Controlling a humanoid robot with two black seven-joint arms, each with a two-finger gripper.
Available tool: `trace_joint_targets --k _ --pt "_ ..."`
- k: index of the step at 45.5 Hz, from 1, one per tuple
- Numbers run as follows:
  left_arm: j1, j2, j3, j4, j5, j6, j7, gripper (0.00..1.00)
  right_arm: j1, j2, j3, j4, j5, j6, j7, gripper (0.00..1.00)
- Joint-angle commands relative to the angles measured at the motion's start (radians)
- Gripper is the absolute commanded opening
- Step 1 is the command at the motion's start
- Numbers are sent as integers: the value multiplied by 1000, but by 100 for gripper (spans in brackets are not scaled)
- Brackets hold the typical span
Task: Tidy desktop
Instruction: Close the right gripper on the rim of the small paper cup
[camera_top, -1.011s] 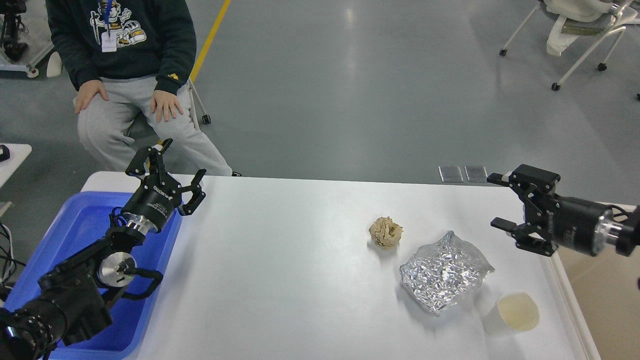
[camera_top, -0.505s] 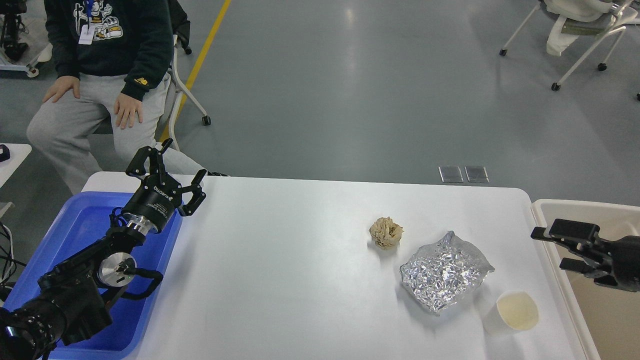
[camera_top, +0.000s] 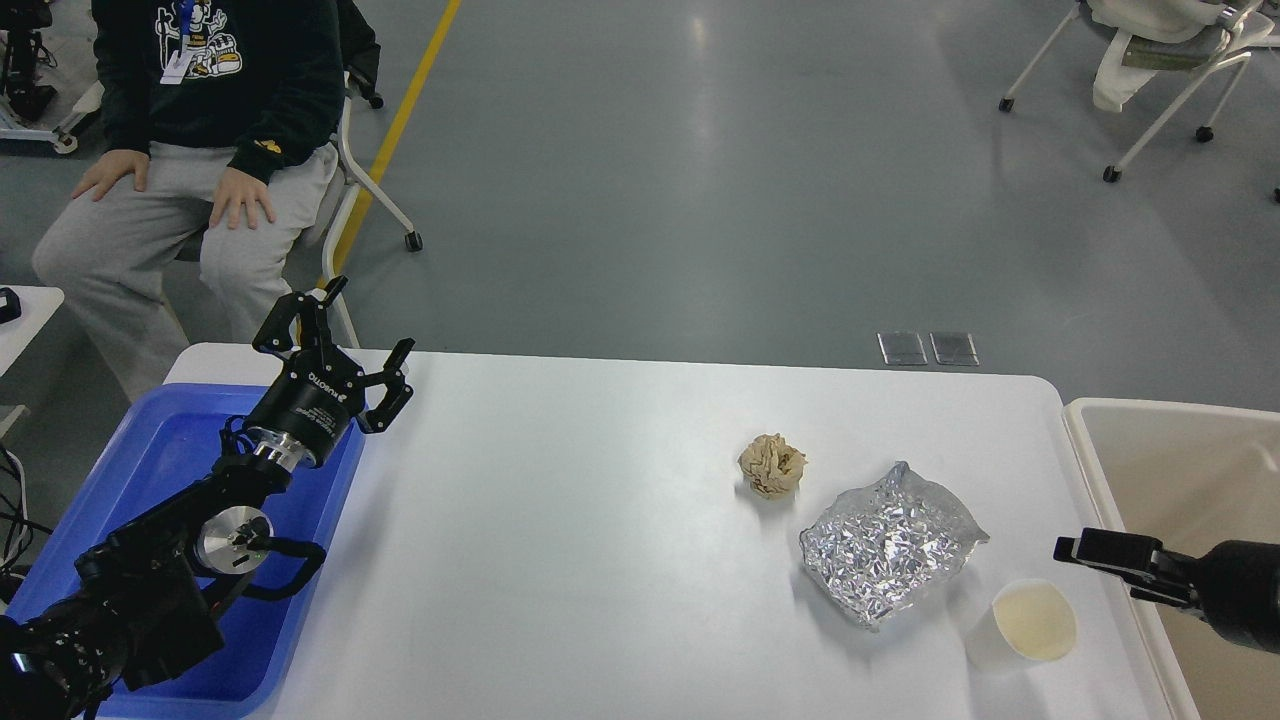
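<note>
The white desktop (camera_top: 600, 520) carries a crumpled brown paper ball (camera_top: 771, 465), a crinkled silver foil packet (camera_top: 888, 543) and a white paper cup (camera_top: 1030, 622), all on its right half. My left gripper (camera_top: 368, 318) is open and empty, held above the table's far left corner by the blue tray. My right gripper (camera_top: 1075, 549) is well above the table's right edge, just right of the cup. It is seen side-on, so its fingers cannot be told apart, and nothing shows in it.
A blue plastic tray (camera_top: 170, 450) stands at the left edge under my left arm. A beige tub (camera_top: 1180, 470) stands off the right edge. A seated person (camera_top: 200, 150) is behind the far left corner. Wheeled chairs stand far back right.
My right gripper has dropped and pulled back, from above the far right corner to well above the table near the cup. The person has shifted left. My left arm has barely moved.
</note>
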Motion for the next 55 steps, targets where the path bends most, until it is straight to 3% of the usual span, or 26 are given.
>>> trace_joint_targets --k 1,42,55 --pt "0 0 0 0 0 0 0 100 -24 21 -29 -7 -40 -48 -2 100" --pt "0 0 0 0 0 1 0 100 -105 152 -29 -99 -39 -99 6 100" --pt "0 0 -2 0 0 1 0 100 -125 195 -27 -152 -37 -107 13 92"
